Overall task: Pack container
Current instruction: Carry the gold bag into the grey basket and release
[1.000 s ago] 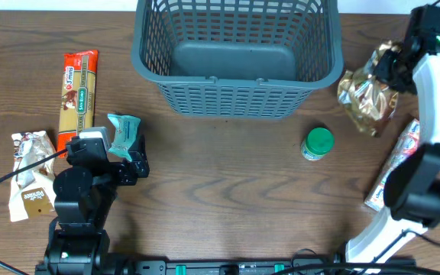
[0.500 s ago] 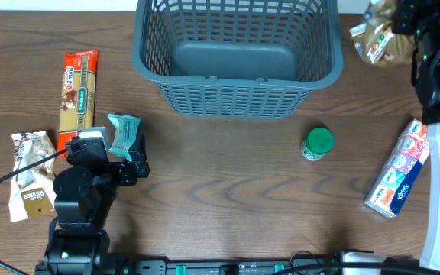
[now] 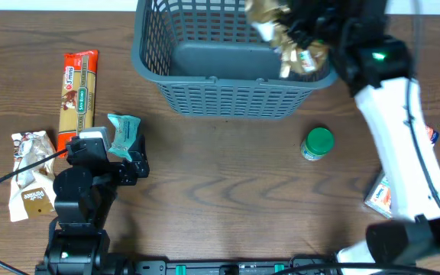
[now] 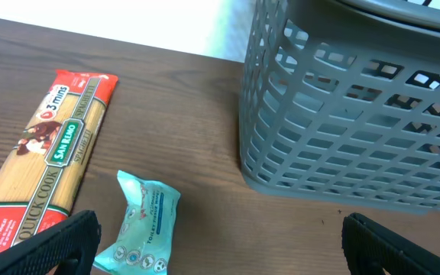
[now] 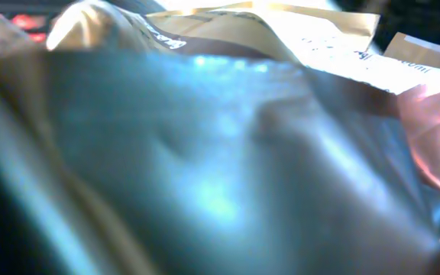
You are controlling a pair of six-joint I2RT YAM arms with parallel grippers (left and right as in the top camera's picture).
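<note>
Container [image 3: 235, 99] sits at 12 o'clock on the table [image 3: 220, 191] in the overhead view, open side up, nothing visible on its base. Its long axis runs 9-to-3. R gripper [image 3: 302, 32] is over the container's 3 o'clock end, jaws nearly closed and pinching a crumpled gold foil bag [image 3: 275, 27]. The bag hangs above the rim and partly over the interior, and it fills the R wrist view [image 5: 220, 153], so the fingers can't be made out there. Key relation: the basket floor lies straight below and slightly toward 9 o'clock of the jaws, so the drop prob. needs only a small shift inward, w/ care that the bag's low corner near the 3 o'clock rim doesn't snag. R arm is clearly the nearer one. L gripper [image 4: 220, 248] is parked well apart at approx 7 o'clock from the container, jaws spread wide w/ nothing between them, just beside a teal tissue pack [image 4: 140, 225] and a spaghetti pack [image 4: 48, 156]. A green-lid jar [image 3: 317, 143] stands near the container's front R corner, at 5 o'clock.
</note>
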